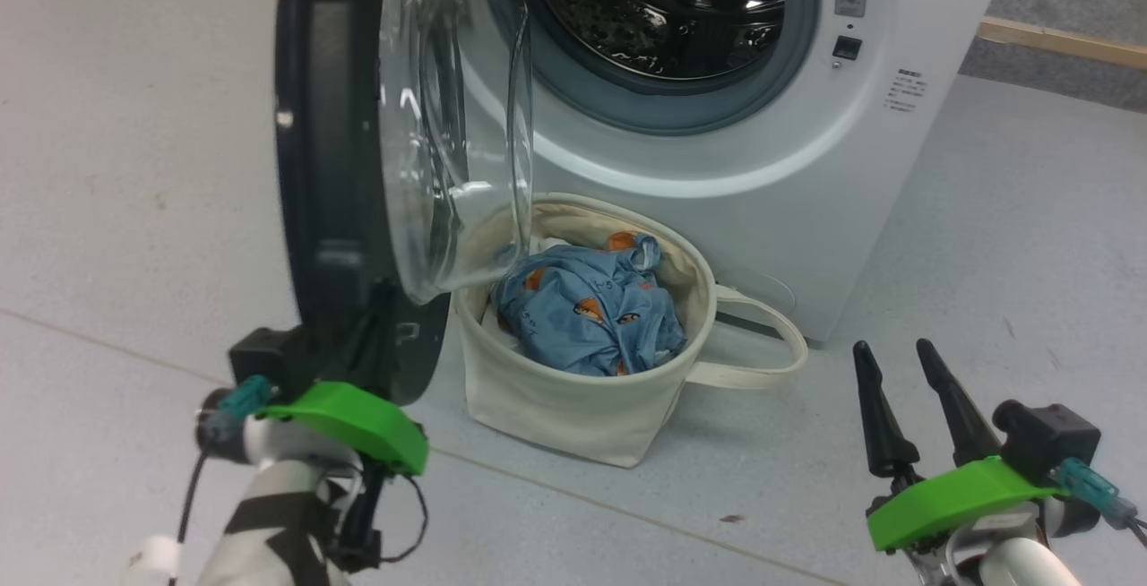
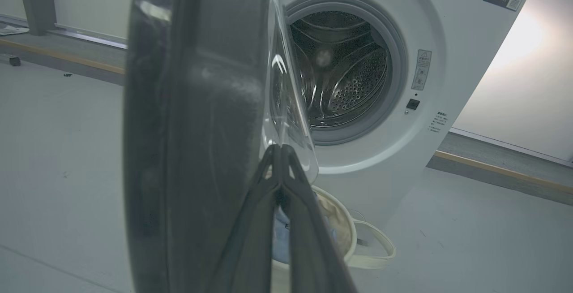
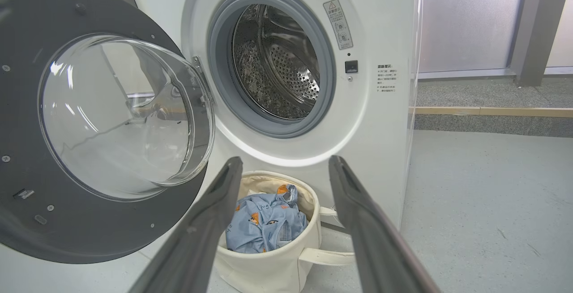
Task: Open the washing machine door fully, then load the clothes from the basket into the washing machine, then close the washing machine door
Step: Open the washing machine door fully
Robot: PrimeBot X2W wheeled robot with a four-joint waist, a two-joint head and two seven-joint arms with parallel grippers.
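Now: washing machine door (image 1: 332,147) stands half-swung, its glass bowl overhanging the basket (image 1: 556,407) on its left side. Left gripper (image 2: 280,149) pinched together beside the door's lower inner edge. Right gripper (image 1: 893,349) spread wide, empty. Clothes (image 1: 587,308) heaped in the basket, ahead-left of the right fingers, probably the freer arm.

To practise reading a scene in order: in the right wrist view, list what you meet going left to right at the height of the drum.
washing machine door → steel drum → black square catch → printed text → wooden strip
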